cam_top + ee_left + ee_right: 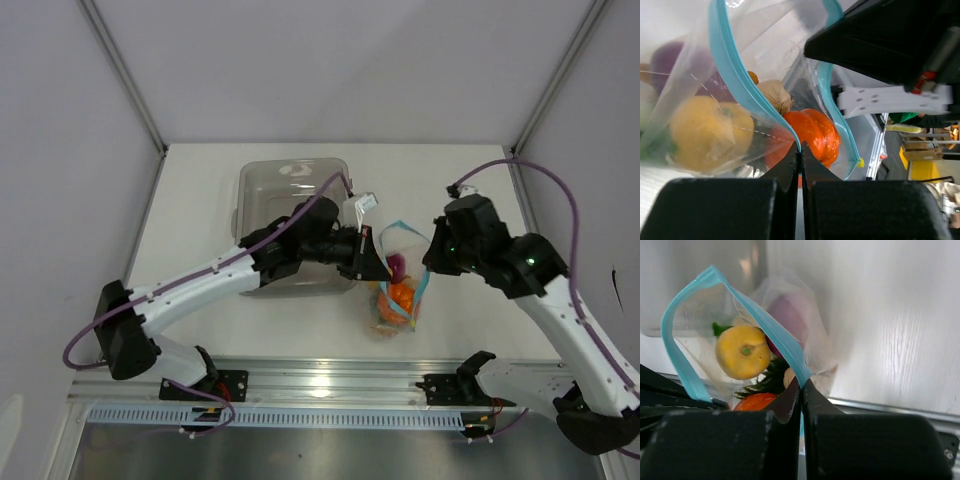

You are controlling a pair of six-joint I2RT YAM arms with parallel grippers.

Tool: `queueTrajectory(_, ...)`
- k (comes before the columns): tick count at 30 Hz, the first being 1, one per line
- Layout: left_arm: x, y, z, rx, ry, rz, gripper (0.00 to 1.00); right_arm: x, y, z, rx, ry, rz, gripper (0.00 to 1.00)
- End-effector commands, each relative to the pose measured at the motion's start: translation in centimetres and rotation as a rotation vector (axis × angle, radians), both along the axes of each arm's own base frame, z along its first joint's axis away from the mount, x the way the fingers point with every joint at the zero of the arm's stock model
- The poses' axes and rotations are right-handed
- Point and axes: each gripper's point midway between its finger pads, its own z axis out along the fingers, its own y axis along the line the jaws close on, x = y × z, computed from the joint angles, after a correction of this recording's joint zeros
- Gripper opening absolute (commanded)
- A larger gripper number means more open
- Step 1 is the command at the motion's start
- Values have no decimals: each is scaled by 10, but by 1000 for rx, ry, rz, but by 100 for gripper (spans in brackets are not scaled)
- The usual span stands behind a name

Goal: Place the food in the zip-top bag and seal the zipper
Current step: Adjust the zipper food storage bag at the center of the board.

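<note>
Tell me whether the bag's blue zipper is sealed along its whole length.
No, the zipper stands apart in a wide loop, with the yellow bell pepper visible between its two sides.

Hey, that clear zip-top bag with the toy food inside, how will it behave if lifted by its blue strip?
Probably floppy: the zip-top bag creases where the left tool pinches it. Likely bottom-heavy, since the bell pepper and pumpkin bunch together inside and may shift. The thin film looks slick, so it might slip.
</note>
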Motion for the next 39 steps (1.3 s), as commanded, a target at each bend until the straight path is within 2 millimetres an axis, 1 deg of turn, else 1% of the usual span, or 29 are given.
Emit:
queueTrajectory(1,5,-11,-53,67,117,9,1,13,10,-34,-34,48,16,0)
queueTrajectory(2,4,-13,-55,67,125,4,1,15,12,-37,-42,54,20,0)
queueTrajectory(4,7,-14,-53,56,118,11,0,16,13,-33,-39,49,30,0)
queueTrajectory(5,8,-15,-45,42,108,14,0,15,15,-28,-32,37,50,0)
queueTrajectory(6,10,-15,-44,45,97,21,1,16,16,-23,-27,24,58,0)
queueTrajectory(7,12,-16,-41,45,93,25,1,17,18,-13,-16,2,70,0)
queueTrajectory(8,14,-18,-32,36,80,27,1,17,20,-9,-18,-6,93,0)
queueTrajectory(10,16,-20,-30,39,81,28,1,16,27,2,8,-19,135,0)
queueTrajectory(11,16,-21,-24,32,81,27,1,16,30,5,14,-24,150,0)
queueTrajectory(12,17,-23,-13,12,71,26,1,17,33,7,21,-24,159,0)
queueTrajectory(13,18,-24,-5,-2,62,32,0,16,37,17,48,-38,177,0)
queueTrajectory(15,20,-23,8,-28,56,50,0,16,41,27,71,-53,185,0)
queueTrajectory(16,19,-21,19,-49,49,58,1,17,42,36,89,-72,187,0)
queueTrajectory(18,20,-19,28,-66,44,77,0,14,47,43,111,-78,213,0)
queueTrajectory(19,21,-19,35,-78,38,80,1,14,48,43,110,-72,222,0)
queueTrajectory(20,21,-19,36,-77,38,82,1,14,48,45,108,-72,225,0)
queueTrajectory(23,20,-21,42,-86,52,79,1,17,46,35,60,-44,230,0)
queueTrajectory(25,20,-24,37,-84,67,75,1,17,46,30,46,-35,242,0)
queueTrajectory(30,17,-25,24,-76,104,63,1,14,42,28,48,-45,225,0)
queueTrajectory(34,17,-20,24,-74,92,80,1,14,32,25,18,-48,186,0)
queueTrajectory(36,21,-18,26,-75,85,107,0,10,36,28,52,-46,204,0)
queueTrajectory(38,22,-19,30,-83,83,112,1,6,46,28,102,-29,230,0)
queueTrajectory(39,23,-19,34,-91,76,111,0,4,48,28,117,-26,236,0)
